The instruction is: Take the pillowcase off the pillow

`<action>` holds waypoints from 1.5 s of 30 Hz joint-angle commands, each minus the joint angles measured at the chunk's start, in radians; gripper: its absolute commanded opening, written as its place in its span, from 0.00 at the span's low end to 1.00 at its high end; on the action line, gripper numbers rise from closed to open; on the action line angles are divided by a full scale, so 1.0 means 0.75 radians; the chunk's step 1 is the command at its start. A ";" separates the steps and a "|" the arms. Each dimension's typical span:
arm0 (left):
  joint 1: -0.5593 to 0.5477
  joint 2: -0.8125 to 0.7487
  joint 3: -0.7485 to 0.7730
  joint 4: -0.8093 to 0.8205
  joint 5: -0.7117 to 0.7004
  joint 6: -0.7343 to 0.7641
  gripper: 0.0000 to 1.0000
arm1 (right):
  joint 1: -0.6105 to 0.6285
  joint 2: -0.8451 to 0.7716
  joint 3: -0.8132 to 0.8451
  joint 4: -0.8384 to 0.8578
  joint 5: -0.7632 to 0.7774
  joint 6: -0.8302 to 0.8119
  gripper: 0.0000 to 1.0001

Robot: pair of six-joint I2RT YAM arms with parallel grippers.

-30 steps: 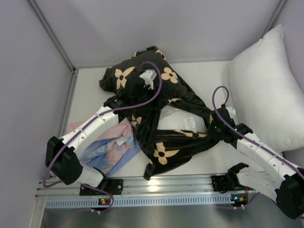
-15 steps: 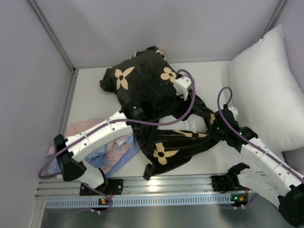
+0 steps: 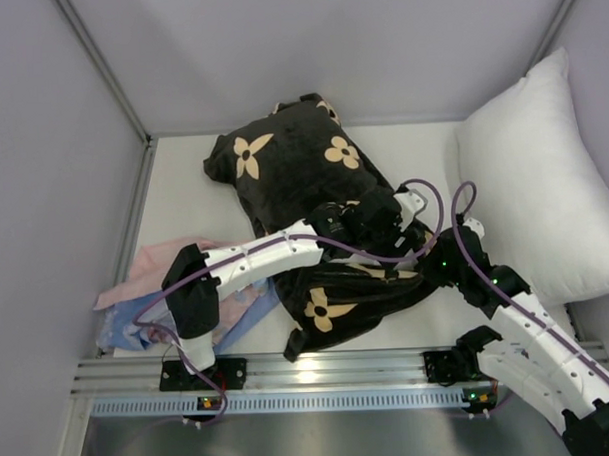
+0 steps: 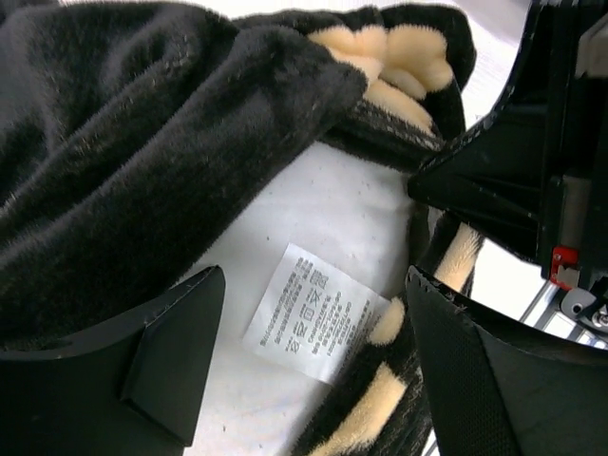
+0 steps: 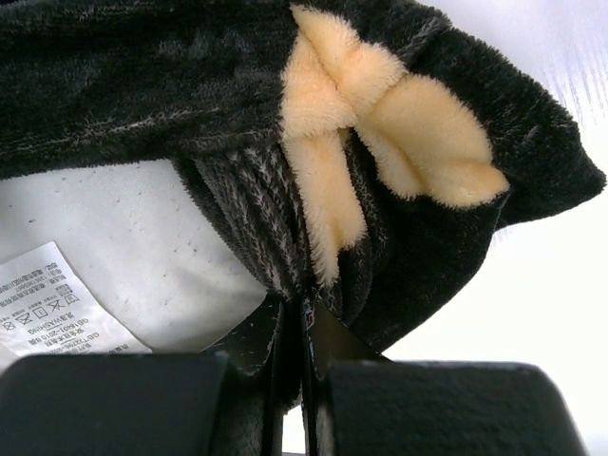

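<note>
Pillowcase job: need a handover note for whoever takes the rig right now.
Left gripper: open, holding nothing, poised over the label on the exposed patch of pillow.
Right gripper: shut on a bunched edge of the pillowcase beside that patch.
Done: only a small patch of white pillow is uncovered.
Left: most of the pillow is inside the case; likely pin the pillow and pull the case off.

one pillowcase point(image 3: 293, 178). two white pillows: one tagged pillow point(image 4: 332, 209) showing through the cover, one plain pillow point(image 3: 533, 180) at the right. one label tag point(image 4: 313, 312). two cloths: one pink cloth point(image 3: 151, 268), one light-blue cloth point(image 3: 128, 329). two arms, left arm point(image 3: 256, 260) and right arm point(image 3: 528, 330), each carrying one pincer: left pincer point(image 4: 312, 280), right pincer point(image 5: 302, 323).
</note>
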 commanded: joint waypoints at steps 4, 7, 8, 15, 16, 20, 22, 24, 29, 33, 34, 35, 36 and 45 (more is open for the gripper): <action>0.000 0.060 0.089 0.028 -0.042 0.064 0.86 | -0.024 -0.026 -0.012 -0.109 -0.020 0.004 0.00; 0.000 0.109 0.124 0.028 -0.030 0.072 0.88 | -0.022 -0.034 -0.012 -0.109 -0.030 0.009 0.00; 0.000 0.122 0.134 0.028 -0.022 0.079 0.88 | -0.024 -0.036 -0.012 -0.107 -0.030 0.009 0.00; 0.000 0.208 0.163 0.030 -0.024 0.107 0.89 | -0.022 -0.059 0.011 -0.117 -0.049 0.011 0.00; 0.000 0.216 0.165 0.026 -0.030 0.111 0.90 | -0.024 -0.061 0.015 -0.119 -0.059 0.011 0.00; 0.000 0.261 0.155 0.025 -0.036 0.126 0.91 | -0.024 -0.069 0.035 -0.125 -0.067 0.015 0.00; 0.000 0.284 0.138 0.028 -0.036 0.122 0.91 | -0.024 -0.071 0.035 -0.127 -0.055 0.023 0.00; 0.000 0.308 0.128 0.028 -0.042 0.113 0.89 | -0.024 -0.071 0.035 -0.125 -0.047 0.027 0.00; 0.002 0.349 0.032 0.132 -0.067 0.101 0.79 | -0.024 -0.061 0.037 -0.125 -0.039 0.027 0.00; 0.008 0.408 0.016 0.189 -0.075 0.081 0.57 | -0.026 -0.061 0.042 -0.127 -0.028 0.027 0.00; 0.010 0.418 0.012 0.205 -0.075 0.077 0.46 | -0.024 -0.057 0.042 -0.127 -0.028 0.025 0.00; 0.012 0.421 0.005 0.220 -0.071 0.077 0.40 | -0.024 -0.059 0.042 -0.130 -0.026 0.025 0.00; 0.016 0.423 -0.005 0.232 -0.059 0.079 0.35 | -0.024 -0.061 0.042 -0.134 -0.022 0.025 0.00; 0.049 0.292 0.016 0.261 -0.093 0.077 0.00 | -0.026 -0.028 0.005 -0.130 0.013 0.011 0.00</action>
